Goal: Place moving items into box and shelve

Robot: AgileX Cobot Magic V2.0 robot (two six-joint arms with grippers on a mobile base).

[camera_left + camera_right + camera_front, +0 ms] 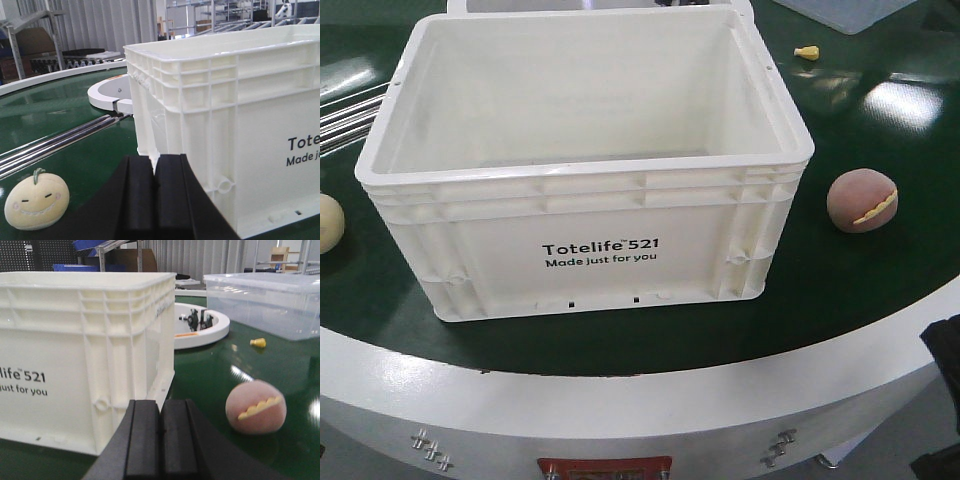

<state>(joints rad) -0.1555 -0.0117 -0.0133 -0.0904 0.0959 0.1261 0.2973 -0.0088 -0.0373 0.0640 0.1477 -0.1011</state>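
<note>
Fingers (137, 200) on the left and fingers (177, 445) on the right are pressed together, empty. Beside the box (585, 260), the pink ball (862, 200) lies at 3 o'clock and the cream ball (328, 222) at 9 o'clock on the counter (860, 300). Reaching in closed would likely send either ball rolling.

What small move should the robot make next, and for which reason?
Probably the right claw should open and ease toward the dusty pink-brown soft ball with the wavy yellow seam. The claw is shut now, while that ball lies on the green table just ahead to its right, outside the large white plastic crate, whose visible inside looks empty.
</note>
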